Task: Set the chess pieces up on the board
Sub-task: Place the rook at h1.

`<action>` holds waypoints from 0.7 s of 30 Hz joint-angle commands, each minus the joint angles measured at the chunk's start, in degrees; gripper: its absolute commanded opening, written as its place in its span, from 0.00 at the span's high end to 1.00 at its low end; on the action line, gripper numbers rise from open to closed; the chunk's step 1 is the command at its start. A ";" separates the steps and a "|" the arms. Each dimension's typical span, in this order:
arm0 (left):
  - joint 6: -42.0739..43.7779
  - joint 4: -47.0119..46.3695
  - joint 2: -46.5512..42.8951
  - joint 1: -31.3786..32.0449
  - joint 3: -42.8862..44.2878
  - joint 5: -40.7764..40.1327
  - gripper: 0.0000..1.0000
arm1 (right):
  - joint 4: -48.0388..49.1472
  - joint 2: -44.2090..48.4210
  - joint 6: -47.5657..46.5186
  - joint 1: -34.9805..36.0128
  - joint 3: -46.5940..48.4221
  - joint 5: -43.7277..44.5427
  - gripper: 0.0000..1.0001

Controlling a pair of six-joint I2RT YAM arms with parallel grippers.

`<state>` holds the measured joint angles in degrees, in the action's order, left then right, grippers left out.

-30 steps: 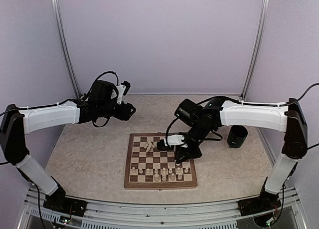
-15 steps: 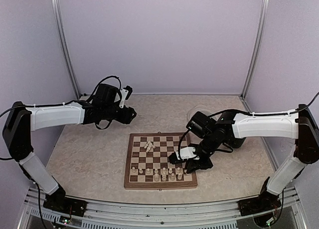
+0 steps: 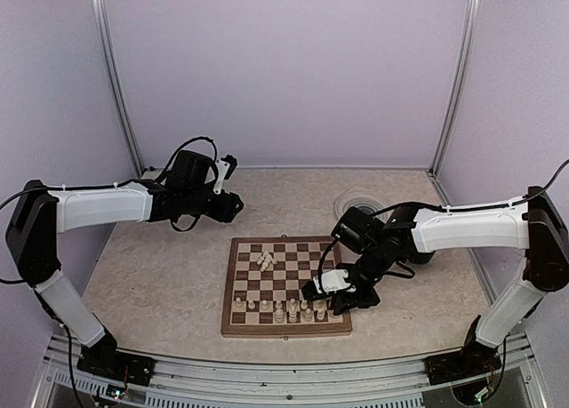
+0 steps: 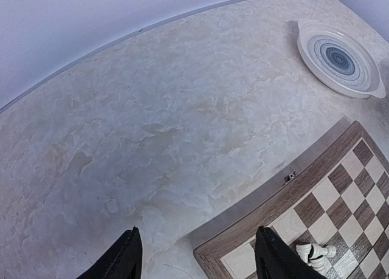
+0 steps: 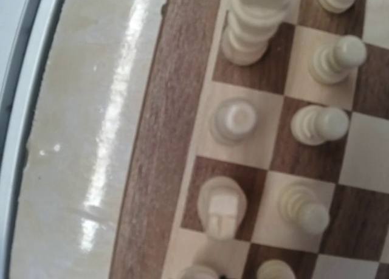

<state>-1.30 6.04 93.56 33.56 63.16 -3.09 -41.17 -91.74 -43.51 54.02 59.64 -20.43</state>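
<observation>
- Risk comes first: the right gripper (image 3: 336, 292) hangs low over the near right corner of the board (image 3: 249, 279), in among the standing pieces (image 3: 292, 312). A sideways sweep or a hasty lift from here would likely topple one and push its neighbours off their squares.
- Crowding adds to it. The right wrist view shows those pieces one to a square and close together, hard by the board's wooden border.
- Loose pieces (image 3: 265, 260) lie tipped over in a small heap on the far left part of the board, touching each other — pulling one out could roll the rest.
- Right arm: it reaches in across the board's right edge with the wrist bent down toward the near rows. Its jaws are nearly closed; the fingers do not show in the wrist view, so I cannot tell whether a piece is pinched.
- Left arm: it is stretched forward, with the left gripper (image 3: 227, 204) held above the table (image 4: 152, 139) beyond the board's far left corner, well apart from every piece. Its jaws are spread, with nothing between the fingers (image 4: 126, 261).
- Plate (image 4: 340, 57): it sits apart from the board, off the far right corner.
</observation>
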 commanded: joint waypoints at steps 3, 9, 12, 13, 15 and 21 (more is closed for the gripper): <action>0.43 0.83 0.58 0.10 1.51 0.20 0.37 | 2.05 -1.51 0.15 1.34 -0.51 1.34 0.90; 0.42 1.06 0.55 0.10 1.71 0.46 0.37 | 2.06 -2.03 0.05 1.86 -0.61 1.64 0.88; 0.51 1.28 0.53 0.10 1.79 0.63 0.37 | 1.80 -2.27 -0.11 2.20 -0.74 1.74 0.87; 0.51 1.33 0.57 0.10 1.86 0.64 0.37 | 1.73 -2.36 -0.17 2.29 -0.68 1.80 0.86; 0.51 1.44 0.54 0.10 1.88 0.80 0.37 | 1.31 -2.50 -0.30 2.39 -0.75 1.67 0.85; 0.51 1.72 0.45 0.27 1.97 1.05 0.37 | 0.74 -2.56 -0.62 2.84 -1.08 1.95 0.82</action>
<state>-1.21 7.07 93.58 33.56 63.20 -2.98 -39.55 -93.45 -43.81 55.86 59.29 -18.76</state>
